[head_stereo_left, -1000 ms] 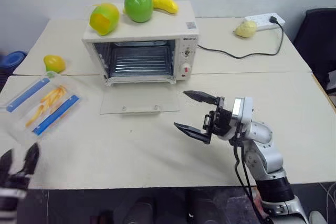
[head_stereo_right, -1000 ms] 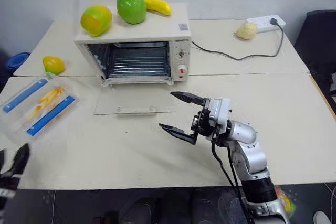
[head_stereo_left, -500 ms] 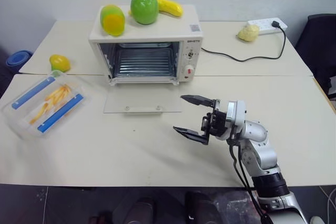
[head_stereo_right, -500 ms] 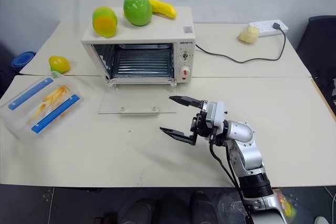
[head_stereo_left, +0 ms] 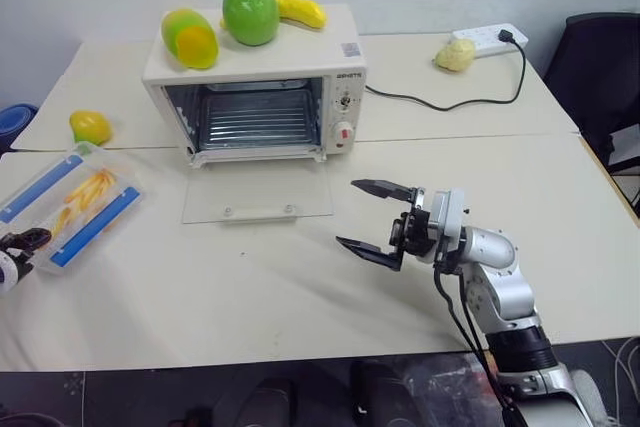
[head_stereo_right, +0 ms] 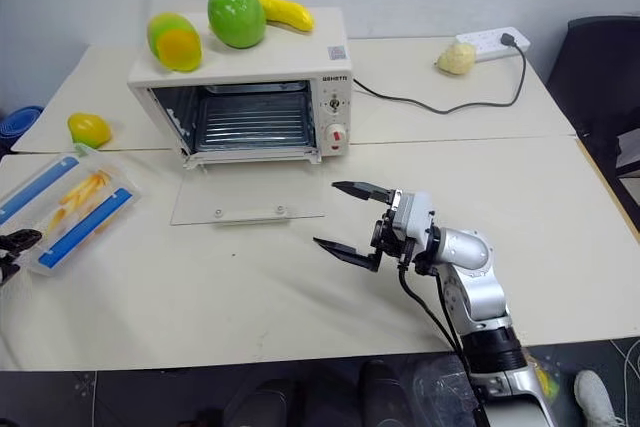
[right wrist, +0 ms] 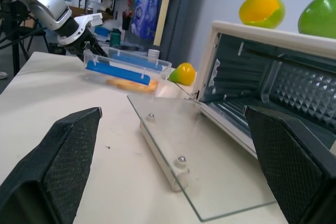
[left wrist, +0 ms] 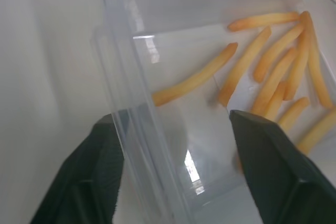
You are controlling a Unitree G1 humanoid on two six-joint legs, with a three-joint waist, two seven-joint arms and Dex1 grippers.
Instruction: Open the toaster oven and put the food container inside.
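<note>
Head views: food container (head_stereo_left: 68,209) lay at table's left edge, left gripper (head_stereo_left: 22,242) at its near end; toaster oven (head_stereo_left: 255,85) open.

Left wrist: fingers (left wrist: 89,177) straddled container wall, not yet pinching; could slip.

Right wrist: right gripper (head_stereo_right: 358,219) spread wide, empty.

The toaster oven (head_stereo_left: 255,97) is cream-white with a red button and a clear glass door. The food container (head_stereo_left: 68,209) is clear plastic with two blue strips and yellow-orange sticks. On the oven sit green, yellow-green and yellow fruit. The worktop (head_stereo_left: 300,287) is pale beige.
</note>
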